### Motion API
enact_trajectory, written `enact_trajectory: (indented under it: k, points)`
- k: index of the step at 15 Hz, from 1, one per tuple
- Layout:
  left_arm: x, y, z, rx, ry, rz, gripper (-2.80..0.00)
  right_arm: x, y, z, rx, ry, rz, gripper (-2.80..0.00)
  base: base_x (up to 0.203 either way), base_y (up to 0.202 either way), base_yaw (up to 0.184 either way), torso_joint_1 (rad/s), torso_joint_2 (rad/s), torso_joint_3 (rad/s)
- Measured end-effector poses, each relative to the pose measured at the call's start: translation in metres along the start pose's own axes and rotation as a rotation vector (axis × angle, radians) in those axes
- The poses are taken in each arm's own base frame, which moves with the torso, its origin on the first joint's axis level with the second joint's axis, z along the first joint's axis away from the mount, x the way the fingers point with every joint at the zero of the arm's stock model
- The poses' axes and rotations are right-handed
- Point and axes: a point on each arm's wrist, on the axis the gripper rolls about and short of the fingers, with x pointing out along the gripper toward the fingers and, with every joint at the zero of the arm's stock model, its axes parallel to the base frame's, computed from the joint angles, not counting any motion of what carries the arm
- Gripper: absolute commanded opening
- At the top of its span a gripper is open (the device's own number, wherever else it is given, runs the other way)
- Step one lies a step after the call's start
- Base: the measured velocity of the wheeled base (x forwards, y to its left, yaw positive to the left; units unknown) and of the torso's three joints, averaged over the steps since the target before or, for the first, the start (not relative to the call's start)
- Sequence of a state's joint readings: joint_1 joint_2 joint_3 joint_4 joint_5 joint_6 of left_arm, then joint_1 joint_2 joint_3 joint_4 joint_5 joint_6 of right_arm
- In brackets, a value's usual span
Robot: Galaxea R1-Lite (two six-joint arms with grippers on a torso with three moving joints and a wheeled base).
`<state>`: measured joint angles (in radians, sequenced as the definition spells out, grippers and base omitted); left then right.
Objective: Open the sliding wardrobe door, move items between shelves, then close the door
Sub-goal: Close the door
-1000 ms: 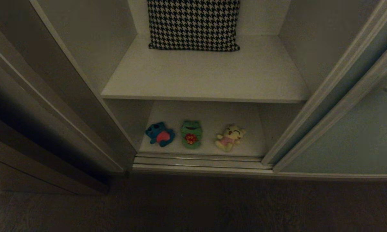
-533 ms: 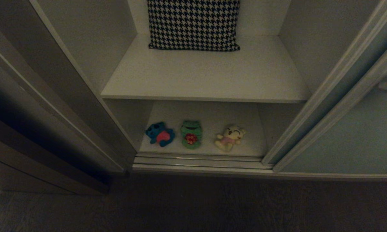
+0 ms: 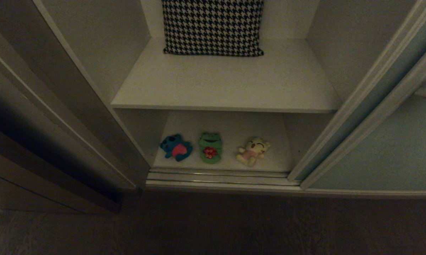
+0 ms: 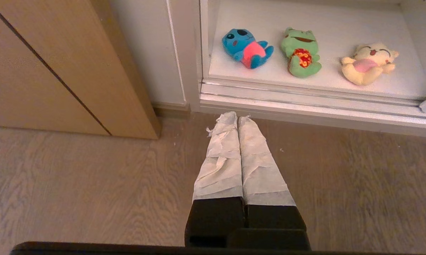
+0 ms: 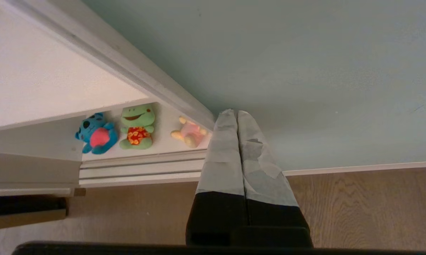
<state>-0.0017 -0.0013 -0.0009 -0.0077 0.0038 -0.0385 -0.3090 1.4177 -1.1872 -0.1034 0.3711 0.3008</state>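
The sliding wardrobe door (image 3: pixel 386 152), a pale grey-green panel in a cream frame, stands slid to the right, so both shelves show. On the lower shelf (image 3: pixel 230 124) lie three plush toys: a blue one (image 3: pixel 176 147), a green frog (image 3: pixel 210 147) and a yellow one (image 3: pixel 253 151). The upper shelf (image 3: pixel 227 81) carries only a cushion. My right gripper (image 5: pixel 237 112) is shut and empty, its tips close to the door panel (image 5: pixel 305 71) beside the frame edge. Low over the floor in front of the rails, my left gripper (image 4: pixel 237 118) is shut and empty.
A black-and-white houndstooth cushion (image 3: pixel 213 26) leans at the back of the upper shelf. Silver floor rails (image 3: pixel 220 177) run along the wardrobe's front. A light tan wooden panel (image 3: pixel 39 124) stands to the left. Wood floor (image 4: pixel 74 184) lies before the wardrobe.
A pale shape at the right edge of the head view has come further into the picture. The toys, door and left arm have not moved.
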Motion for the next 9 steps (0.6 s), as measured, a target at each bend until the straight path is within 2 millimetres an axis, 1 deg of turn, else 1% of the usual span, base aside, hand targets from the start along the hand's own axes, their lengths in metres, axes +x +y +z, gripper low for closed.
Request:
enact_trajectory:
  k: [3,7,9]
  points:
    - [0.0,0.0,0.0,-0.001,0.0,0.0,-2.8,0.003,0.007,-0.002,-0.002,0.006,0.02,-2.8,0.0,0.0,0.0,0.0,0.0,0.0]
    - [0.0,0.0,0.0,0.0,0.0,0.0,-2.8,0.006,0.023,-0.009,-0.015,0.026,0.083,-2.8,0.0,0.0,0.0,0.0,0.0,0.0]
    - [0.0,0.0,0.0,0.001,0.0,0.0,-2.8,0.009,0.031,-0.012,-0.054,0.041,0.126,-2.8,0.0,0.0,0.0,0.0,0.0,0.0]
